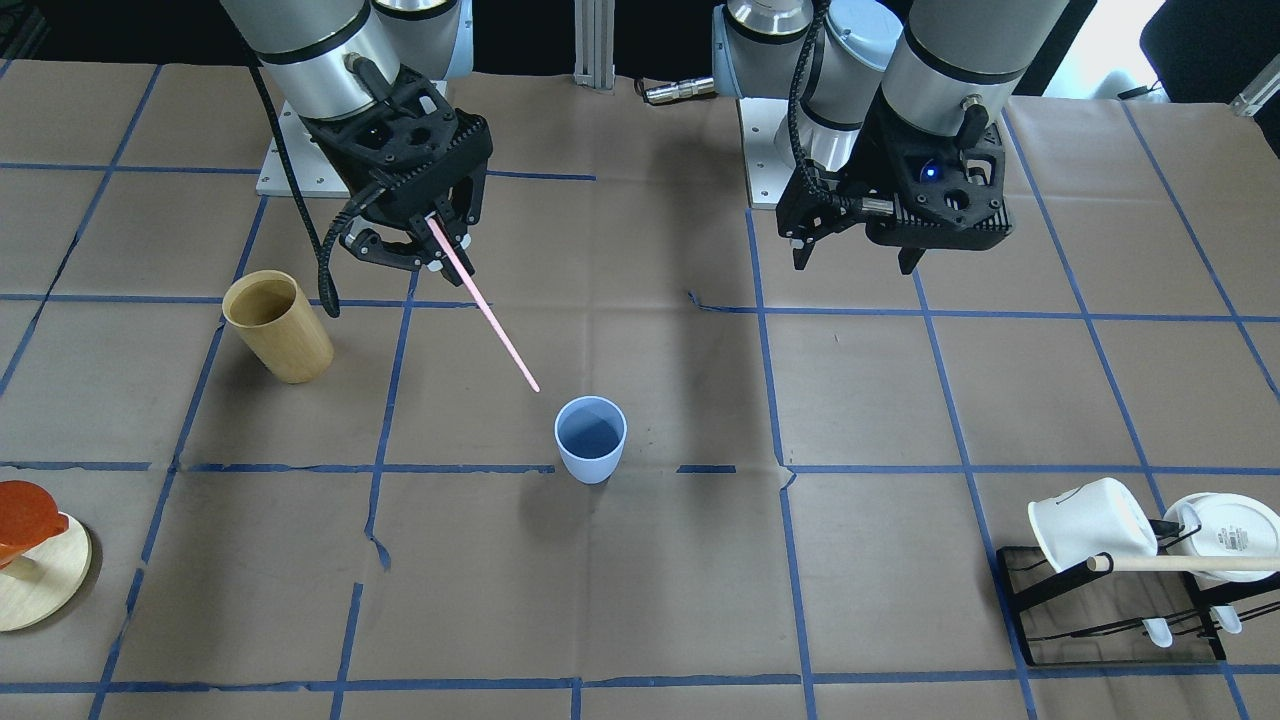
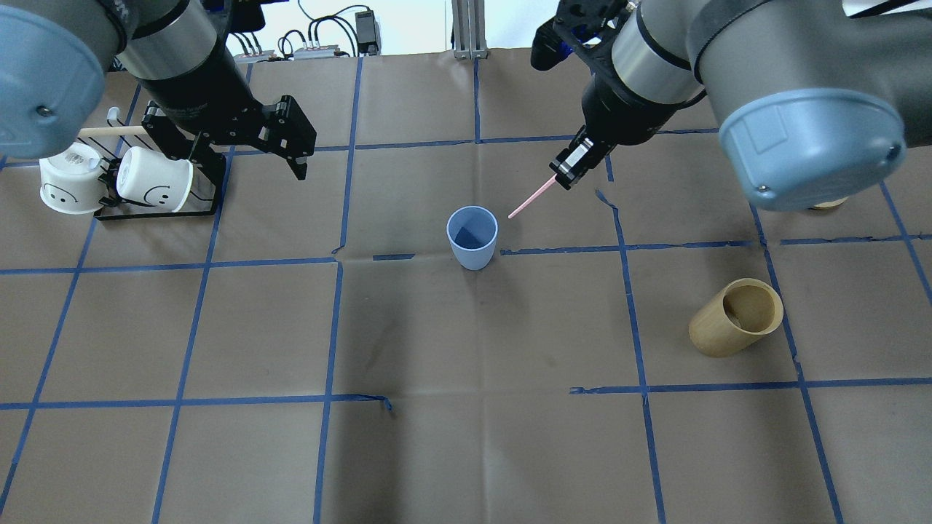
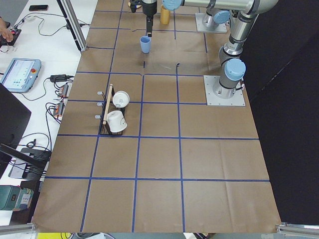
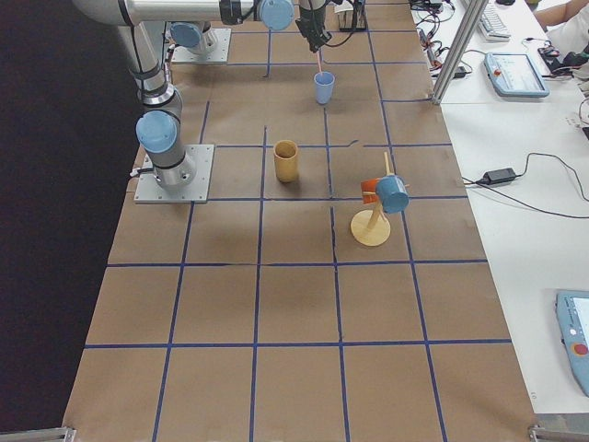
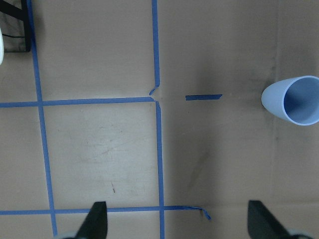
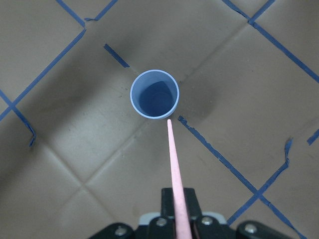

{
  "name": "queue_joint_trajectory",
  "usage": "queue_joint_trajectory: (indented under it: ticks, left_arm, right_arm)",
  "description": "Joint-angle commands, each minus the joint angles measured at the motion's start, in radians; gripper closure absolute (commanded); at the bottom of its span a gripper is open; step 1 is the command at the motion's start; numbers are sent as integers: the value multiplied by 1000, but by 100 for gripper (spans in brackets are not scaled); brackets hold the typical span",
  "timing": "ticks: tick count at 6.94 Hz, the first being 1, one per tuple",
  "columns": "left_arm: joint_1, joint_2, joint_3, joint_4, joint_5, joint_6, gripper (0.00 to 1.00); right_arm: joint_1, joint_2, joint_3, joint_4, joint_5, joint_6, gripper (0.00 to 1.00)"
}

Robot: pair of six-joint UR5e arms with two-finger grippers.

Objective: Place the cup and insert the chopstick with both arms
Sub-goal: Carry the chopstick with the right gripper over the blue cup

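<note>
The light-blue cup [image 1: 590, 438] stands upright and empty near the table's middle, also in the overhead view [image 2: 472, 236] and both wrist views [image 5: 294, 101] [image 6: 154, 94]. My right gripper [image 1: 440, 238] [image 2: 571, 164] is shut on the upper end of the pink chopstick [image 1: 485, 312] [image 2: 531, 198]. The chopstick slants down toward the cup. In the right wrist view its tip [image 6: 169, 122] lies just outside the cup's rim, above the table. My left gripper [image 1: 855, 258] [image 2: 251, 149] is open and empty, hovering well away from the cup; its fingertips [image 5: 97, 219] show wide apart.
A tan wooden cup [image 1: 278, 325] [image 2: 735, 318] stands on my right side. A black rack [image 1: 1110, 600] with white mugs [image 2: 153, 188] and a pale wooden rod is by my left arm. A round wooden stand [image 1: 35, 580] with an orange cup is farther to my right.
</note>
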State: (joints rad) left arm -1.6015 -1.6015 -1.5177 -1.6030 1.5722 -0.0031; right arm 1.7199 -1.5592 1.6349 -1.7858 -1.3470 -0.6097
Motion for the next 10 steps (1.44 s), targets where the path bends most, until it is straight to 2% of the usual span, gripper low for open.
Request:
queue_joint_trajectory:
  ticks: [1, 3, 8, 10]
  left_arm:
    - [0, -1, -1, 0, 2, 0, 0]
    - [0, -1, -3, 0, 2, 0, 0]
    - [-2, 2, -3, 0, 3, 0, 0]
    - [-2, 3, -3, 0, 3, 0, 0]
  right_arm:
    - [32, 50, -44, -13, -11, 45, 93]
    - [64, 108, -41, -64, -14, 103, 93]
    - [124, 195, -32, -76, -9, 192, 91]
    - [133, 220, -32, -83, -6, 226, 85]
